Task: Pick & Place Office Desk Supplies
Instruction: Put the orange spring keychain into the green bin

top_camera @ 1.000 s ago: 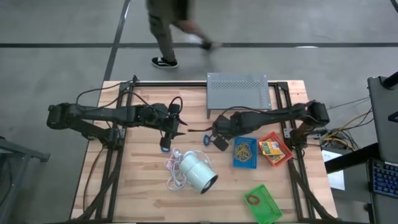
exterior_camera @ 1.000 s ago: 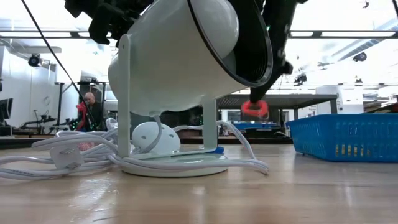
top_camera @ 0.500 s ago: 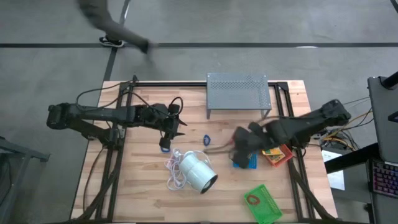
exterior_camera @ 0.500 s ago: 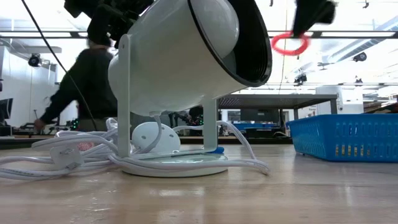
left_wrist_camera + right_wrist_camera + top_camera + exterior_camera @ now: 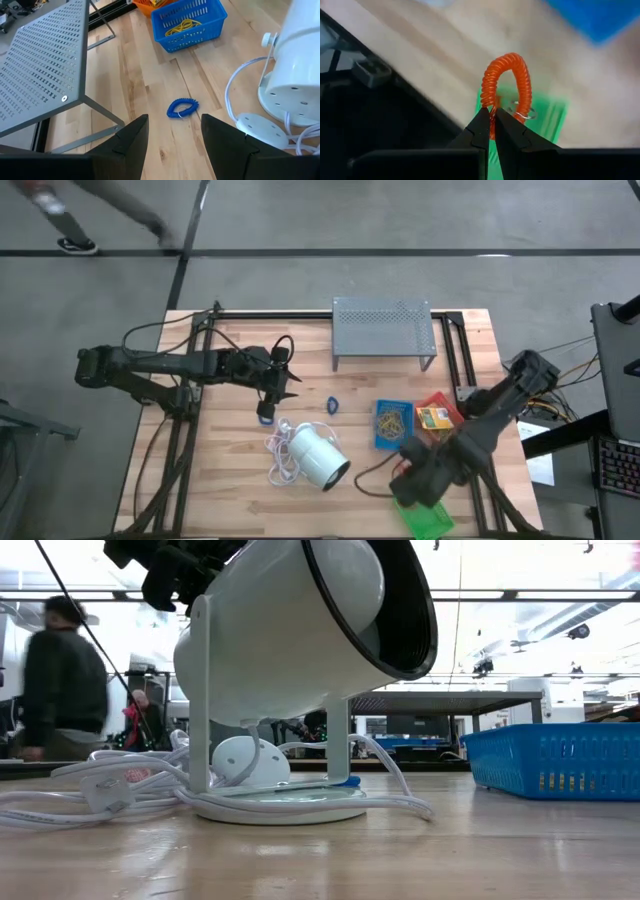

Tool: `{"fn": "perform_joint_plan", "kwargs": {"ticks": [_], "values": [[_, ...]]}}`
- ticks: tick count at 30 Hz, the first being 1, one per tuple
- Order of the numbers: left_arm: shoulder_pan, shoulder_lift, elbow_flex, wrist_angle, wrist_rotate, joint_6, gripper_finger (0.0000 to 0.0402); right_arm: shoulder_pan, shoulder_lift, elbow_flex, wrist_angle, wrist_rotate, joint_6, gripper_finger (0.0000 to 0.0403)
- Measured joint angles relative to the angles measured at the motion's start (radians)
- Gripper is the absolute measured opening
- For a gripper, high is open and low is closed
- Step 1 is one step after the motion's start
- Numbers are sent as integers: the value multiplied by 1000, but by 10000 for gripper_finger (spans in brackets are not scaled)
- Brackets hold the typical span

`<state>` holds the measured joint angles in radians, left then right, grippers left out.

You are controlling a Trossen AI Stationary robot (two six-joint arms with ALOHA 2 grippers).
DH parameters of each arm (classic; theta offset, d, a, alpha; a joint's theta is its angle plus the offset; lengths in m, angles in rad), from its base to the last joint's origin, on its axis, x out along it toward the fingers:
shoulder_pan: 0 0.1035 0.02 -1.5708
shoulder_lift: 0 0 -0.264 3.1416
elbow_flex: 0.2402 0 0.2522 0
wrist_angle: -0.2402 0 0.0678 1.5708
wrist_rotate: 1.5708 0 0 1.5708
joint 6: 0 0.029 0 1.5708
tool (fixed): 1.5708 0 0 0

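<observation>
Green tray (image 5: 428, 518): being half covered by right gripper (image 5: 492, 131), clenched on red loop (image 5: 506, 82).
Left gripper (image 5: 172, 142): released, being held above blue loop (image 5: 182, 107).

The right gripper (image 5: 490, 131), its 2 fingers (image 5: 481, 127) pinched together, reaches low toward the worktop's front right, while the left gripper (image 5: 172, 137) waits mid-left, fingers parted and empty.

trays 3: blue tray (image 5: 393, 425), red tray (image 5: 441, 418), green tray (image 5: 428, 518) | loops 4: 2 red loops (image 5: 506, 85), 2 blue loops (image 5: 182, 107)
</observation>
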<state>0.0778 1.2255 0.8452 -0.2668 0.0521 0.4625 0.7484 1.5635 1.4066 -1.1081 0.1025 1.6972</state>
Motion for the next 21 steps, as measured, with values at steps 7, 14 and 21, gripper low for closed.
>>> {"fn": "perform_joint_plan", "kwargs": {"ticks": [7,14,21], "values": [[0,0,0,43,-1,-3,184,50,101,94,13,-130,267,13],[0,0,1,60,-36,-2,184,59,184,129,21,-160,338,13],[0,0,1,68,-37,-2,184,64,238,128,19,-270,312,13]]}}
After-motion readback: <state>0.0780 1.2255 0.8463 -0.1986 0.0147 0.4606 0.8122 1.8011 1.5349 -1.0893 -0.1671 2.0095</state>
